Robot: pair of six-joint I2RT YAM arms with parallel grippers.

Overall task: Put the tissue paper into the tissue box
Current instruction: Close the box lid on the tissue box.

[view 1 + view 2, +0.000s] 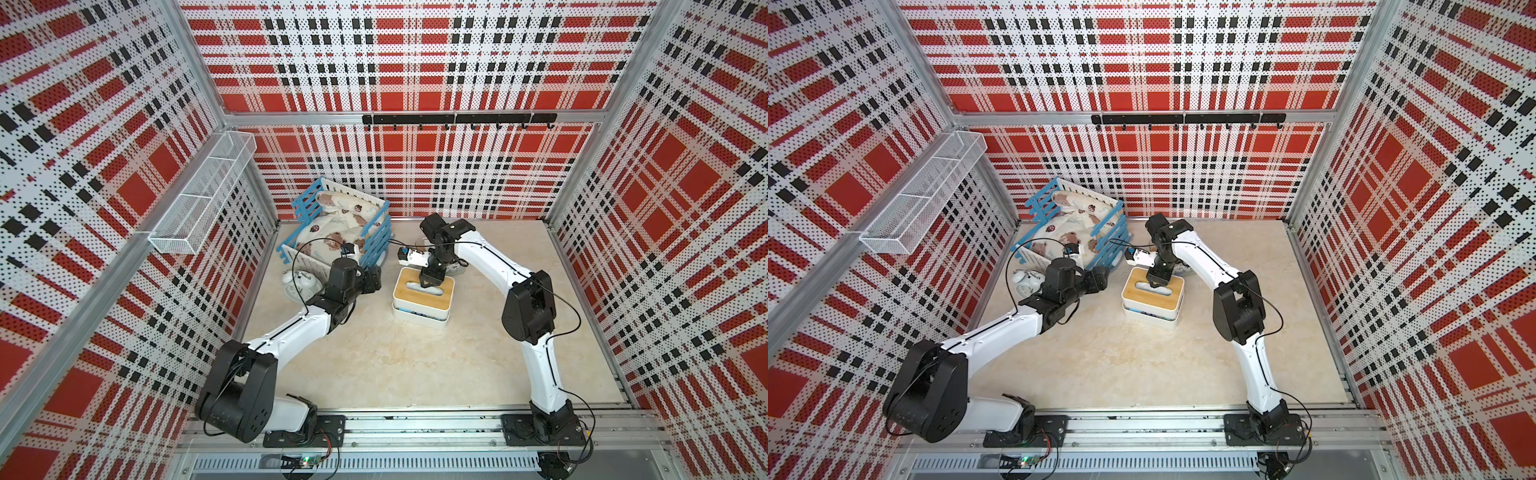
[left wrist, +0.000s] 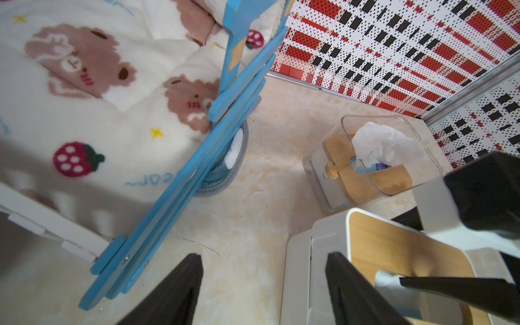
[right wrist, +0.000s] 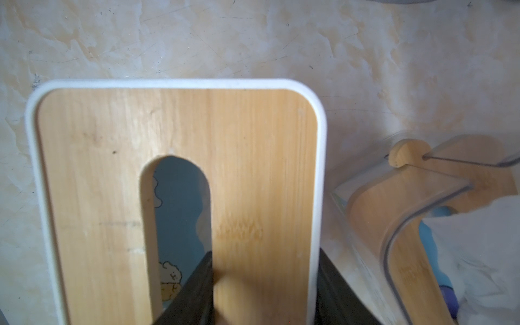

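Observation:
The tissue box (image 1: 419, 322) is white with a bamboo lid (image 3: 253, 168) that has a long slot. Through the slot I see the tissue paper (image 3: 180, 202), a light-blue pack with cartoon print, lying inside the box. My right gripper (image 3: 266, 253) is shut on the lid, one finger down in the slot and the other outside the lid's white rim. In both top views it stands over the box (image 1: 1152, 309) from above. My left gripper (image 2: 264, 256) hangs open and empty over the table, just left of the box wall (image 2: 298, 267).
A clear tissue holder (image 2: 365, 157) with a wooden insert and crumpled white tissue stands just behind the box. A blue slatted crate (image 1: 376, 245) holding a bear-print blanket sits at the back left, with a white alarm clock (image 1: 299, 282) beside it. A wire basket (image 1: 203, 195) hangs on the left wall.

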